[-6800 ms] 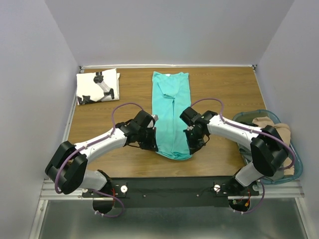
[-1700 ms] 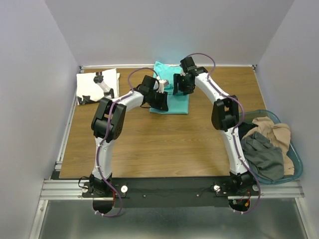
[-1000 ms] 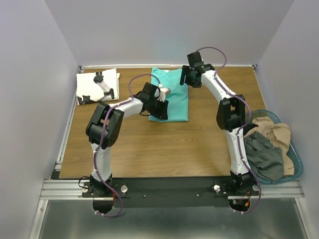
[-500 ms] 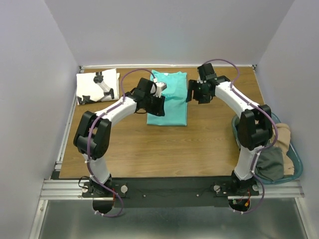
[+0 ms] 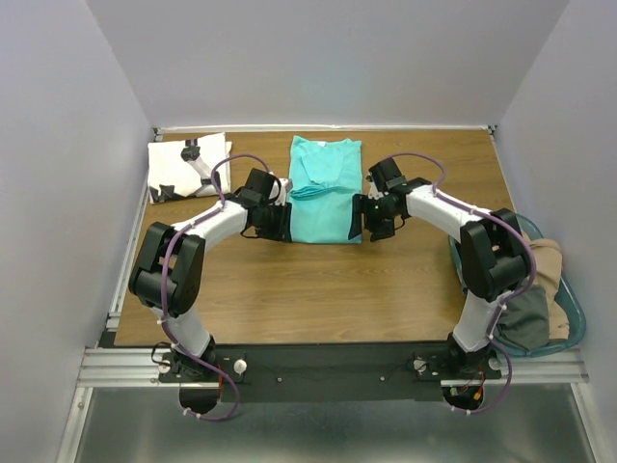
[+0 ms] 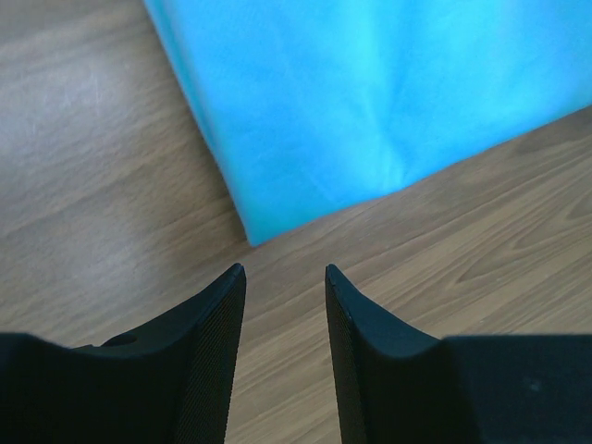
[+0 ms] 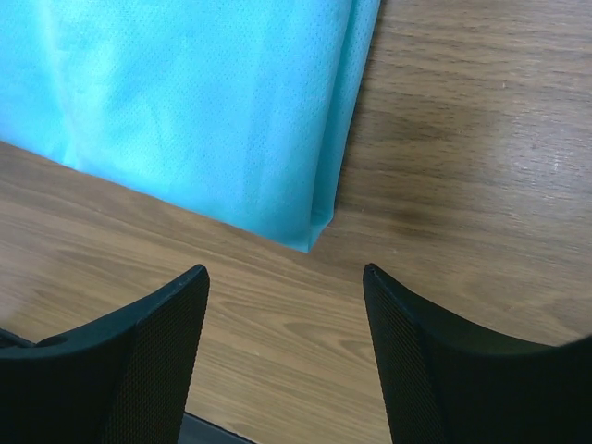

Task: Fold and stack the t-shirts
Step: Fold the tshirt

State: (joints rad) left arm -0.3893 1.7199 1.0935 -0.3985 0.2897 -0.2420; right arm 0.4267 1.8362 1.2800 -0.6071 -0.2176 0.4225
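Two folded t-shirts lie apart on the wooden worktop (image 5: 318, 289), not yet stacked, with an empty gripper on each side of the turquoise one.

Folded into a tall rectangle, the turquoise t-shirt (image 5: 325, 190) sits at the far middle, its neck end creased and bunched toward the far edge and its near half smooth and flat. The white t-shirt with black printed marks (image 5: 188, 166) is a folded square in the far left corner, well apart from it. The left gripper (image 6: 285, 277) hangs just short of the turquoise shirt's near left corner, jaws slightly parted around nothing. The right gripper (image 7: 285, 276) hangs just short of the near right corner, where layered fold edges show, jaws spread wider and likewise empty.
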